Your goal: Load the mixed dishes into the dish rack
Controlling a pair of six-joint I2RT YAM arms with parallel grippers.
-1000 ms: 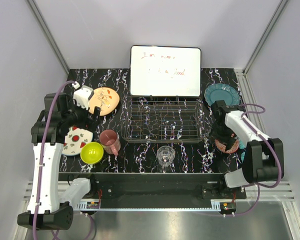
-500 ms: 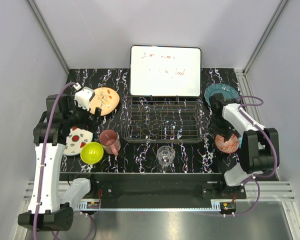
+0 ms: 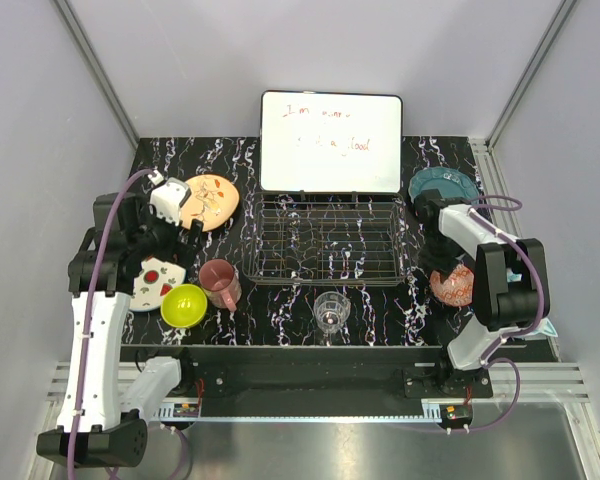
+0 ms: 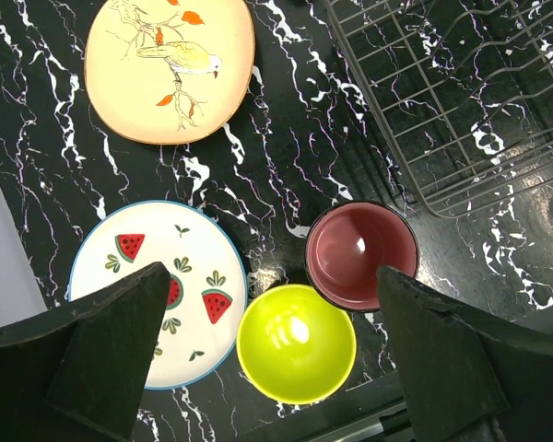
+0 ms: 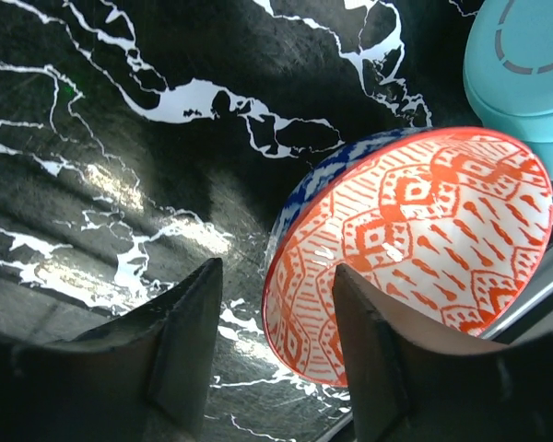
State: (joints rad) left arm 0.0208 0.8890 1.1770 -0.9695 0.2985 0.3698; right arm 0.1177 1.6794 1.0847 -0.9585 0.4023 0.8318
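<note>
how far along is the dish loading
Done: nothing, the dish rack holds no dishes. In hand: the right hand straddles the rim of the red patterned bowl, not visibly clamped; the left hand hangs open above the table. Left: that bowl plus the peach plate, white plate, lime-green bowl, pink mug, clear glass and teal plate, all on the table.

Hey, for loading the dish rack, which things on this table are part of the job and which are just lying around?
Job: dark wire dish rack, peach bird plate, white watermelon plate, lime-green bowl, pink mug, clear glass, red patterned bowl, teal plate.
Lying about: white handwritten whiteboard.
</note>
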